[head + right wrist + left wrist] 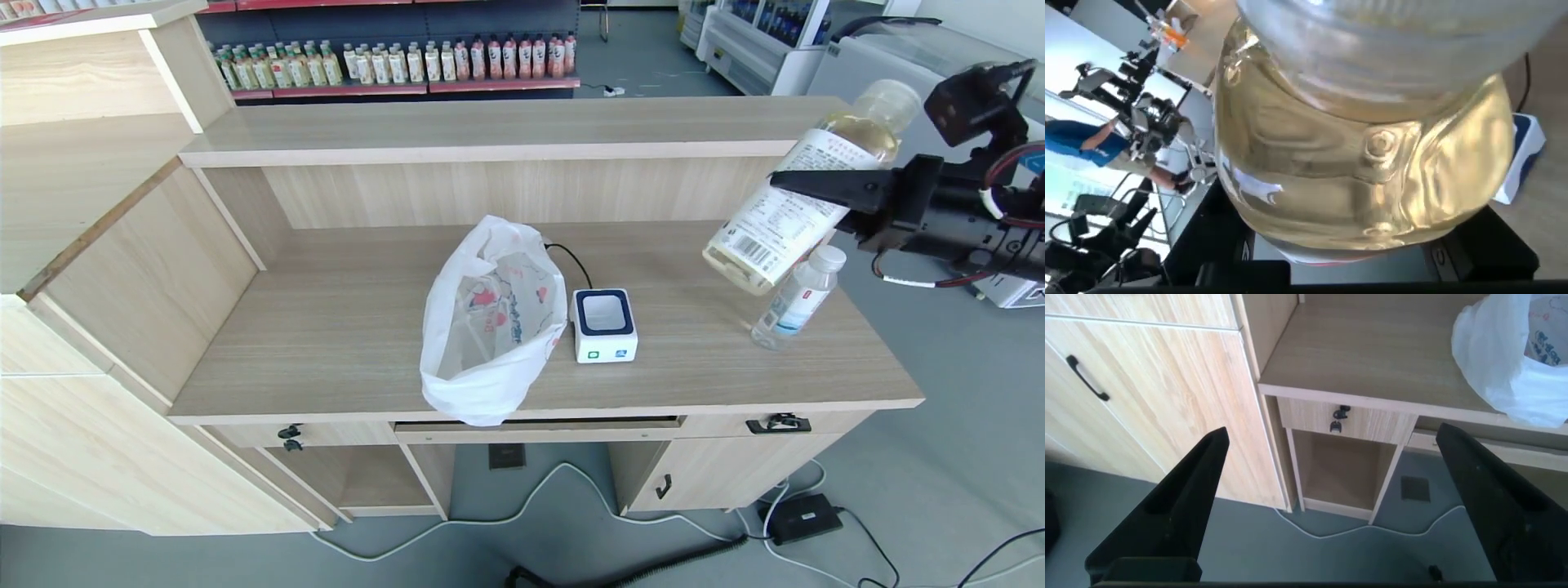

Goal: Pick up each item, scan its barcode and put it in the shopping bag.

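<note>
The right hand (804, 192) is pinching the tilted bottle (767, 233) round its labelled middle above the right end of the counter (326, 327) (probably heavy, stiff, slick plastic); the left hand (1331, 514) is hanging spread.

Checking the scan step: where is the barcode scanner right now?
In the head view, the scanner sits on the counter, just right of the shopping bag, well left of the water bottle.

Left side: bare counter (326, 327) between side panel (155, 278) and shopping bag (490, 327).
Centre: bag and barcode scanner (604, 324) nearly touching; cable (571, 257) behind.
Bag mouth: gapes upward, toward the front edge.
Right side: bare stretch, then upright water bottle (796, 302); tilted large bottle (804, 188) hangs over that end.
Rear: raised ledge (490, 135) blocks entry.
</note>
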{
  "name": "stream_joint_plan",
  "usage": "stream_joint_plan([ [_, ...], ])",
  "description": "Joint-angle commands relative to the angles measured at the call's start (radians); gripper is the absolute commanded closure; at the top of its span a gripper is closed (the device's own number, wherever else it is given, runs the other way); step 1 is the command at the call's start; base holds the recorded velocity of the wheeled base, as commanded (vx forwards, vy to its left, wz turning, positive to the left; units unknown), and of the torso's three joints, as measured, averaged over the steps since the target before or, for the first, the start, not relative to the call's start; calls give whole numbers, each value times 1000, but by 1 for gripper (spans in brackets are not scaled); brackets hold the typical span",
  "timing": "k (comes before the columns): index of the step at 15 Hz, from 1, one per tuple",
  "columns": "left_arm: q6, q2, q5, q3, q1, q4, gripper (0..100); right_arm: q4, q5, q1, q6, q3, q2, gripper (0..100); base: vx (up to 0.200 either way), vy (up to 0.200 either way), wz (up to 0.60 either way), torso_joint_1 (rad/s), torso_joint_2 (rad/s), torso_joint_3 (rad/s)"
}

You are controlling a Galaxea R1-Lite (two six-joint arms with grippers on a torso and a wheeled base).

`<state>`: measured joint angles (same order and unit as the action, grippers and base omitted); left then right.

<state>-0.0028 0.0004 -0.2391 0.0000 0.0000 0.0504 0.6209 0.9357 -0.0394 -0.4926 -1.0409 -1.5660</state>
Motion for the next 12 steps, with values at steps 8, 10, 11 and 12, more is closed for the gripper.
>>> stream_joint_plan([
  [8, 0, 0, -2, 0, 0, 0, 0, 2, 316, -54, -208, 166, 350, 100, 0, 0, 0, 0, 0, 0],
  [10, 0, 0, 0, 0, 0, 0, 0, -1, 316, -82, -224, 174, 373, 100, 0, 0, 0, 0, 0, 0],
  [11, 0, 0, 0, 0, -2, 0, 0, -1, 318, -83, -228, 176, 374, 100, 0, 0, 0, 0, 0, 0],
  [12, 0, 0, 0, 0, 0, 0, 0, -1, 331, -86, -239, 180, 383, 100, 0, 0, 0, 0, 0, 0],
])
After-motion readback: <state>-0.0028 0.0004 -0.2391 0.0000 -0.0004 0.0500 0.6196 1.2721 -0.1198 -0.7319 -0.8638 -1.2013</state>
